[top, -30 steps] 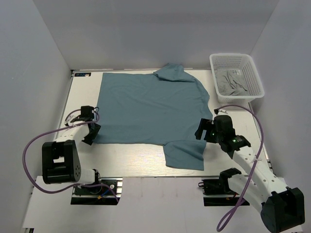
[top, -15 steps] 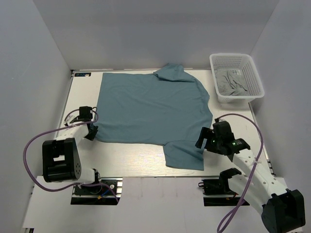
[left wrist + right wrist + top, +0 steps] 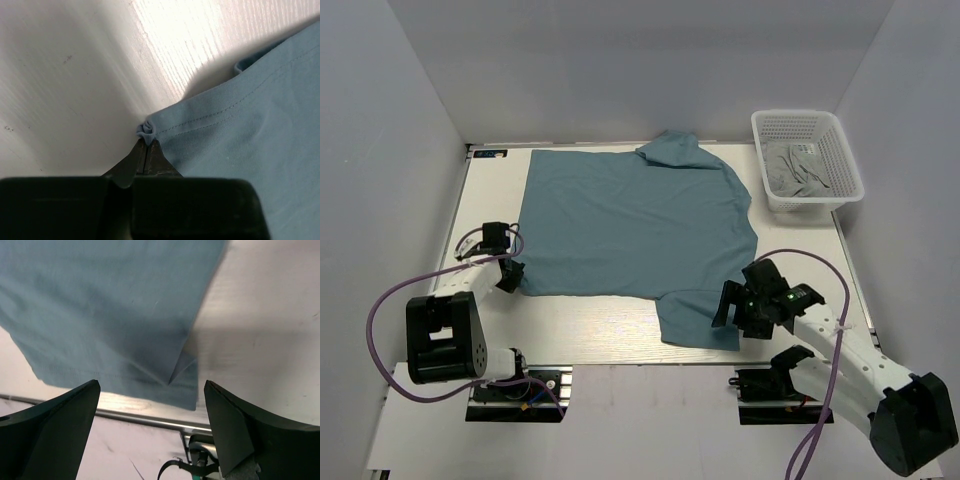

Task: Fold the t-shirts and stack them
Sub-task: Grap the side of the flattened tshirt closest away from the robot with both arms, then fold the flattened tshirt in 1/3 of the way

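On woodgrain table [image 3: 600, 330], soft teal t-shirt [image 3: 630, 225]

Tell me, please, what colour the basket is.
The basket is white, best seen in the top view.

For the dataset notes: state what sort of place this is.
Probably a robotics lab test cell, not a home: plain pale walls box in a wood-grain table, a left arm and right arm are bolted at its near edge, and a teal t-shirt lies spread near a white basket.
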`<state>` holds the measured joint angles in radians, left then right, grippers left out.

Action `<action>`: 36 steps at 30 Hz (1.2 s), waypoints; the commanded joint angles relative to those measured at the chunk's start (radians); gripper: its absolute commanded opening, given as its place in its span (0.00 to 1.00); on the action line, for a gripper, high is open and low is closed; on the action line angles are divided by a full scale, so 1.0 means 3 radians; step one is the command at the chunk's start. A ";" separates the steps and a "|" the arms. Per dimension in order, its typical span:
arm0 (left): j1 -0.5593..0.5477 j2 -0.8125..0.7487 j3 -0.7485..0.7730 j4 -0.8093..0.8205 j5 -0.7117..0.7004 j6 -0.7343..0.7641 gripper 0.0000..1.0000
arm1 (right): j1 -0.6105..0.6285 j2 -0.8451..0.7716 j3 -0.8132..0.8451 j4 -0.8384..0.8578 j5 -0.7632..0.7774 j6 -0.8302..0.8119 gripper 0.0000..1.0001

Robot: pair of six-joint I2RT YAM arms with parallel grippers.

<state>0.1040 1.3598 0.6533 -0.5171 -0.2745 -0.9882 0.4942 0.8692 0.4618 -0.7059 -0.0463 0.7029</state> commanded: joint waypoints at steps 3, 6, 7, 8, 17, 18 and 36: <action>0.0017 -0.0069 -0.0035 0.0046 0.0148 0.0144 0.00 | 0.0269 -0.0004 0.0087 -0.0209 0.0057 0.0178 0.90; 0.0017 -0.0038 -0.0004 0.0046 0.0179 0.0144 0.00 | 0.0428 0.0134 0.0072 -0.0158 0.0083 0.0183 0.90; 0.0017 -0.0038 -0.0004 0.0046 0.0148 0.0144 0.00 | 0.0469 0.0191 0.0061 -0.0132 0.0083 0.0218 0.90; 0.0017 -0.0038 -0.0004 0.0046 0.0148 0.0144 0.00 | 0.0525 0.0297 0.0041 -0.0091 0.0103 0.0244 0.90; 0.0017 -0.0268 0.0026 -0.0122 0.0117 0.0175 0.00 | 0.0889 0.0748 -0.0041 0.0349 0.0190 0.0505 0.31; 0.0017 -0.0334 -0.0004 -0.0158 0.0117 0.0104 0.00 | 0.0924 0.0764 -0.0041 0.0323 0.0190 0.0525 0.19; 0.0017 -0.0989 -0.0255 -0.0838 -0.0041 -0.0178 0.00 | 0.1328 0.0171 0.0148 0.0062 -0.0433 0.0454 0.00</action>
<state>0.1040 1.1072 0.5938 -0.7094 -0.2573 -1.0248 0.8642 0.9497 0.4759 -0.7086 -0.0864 0.8749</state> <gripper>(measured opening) 0.019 0.034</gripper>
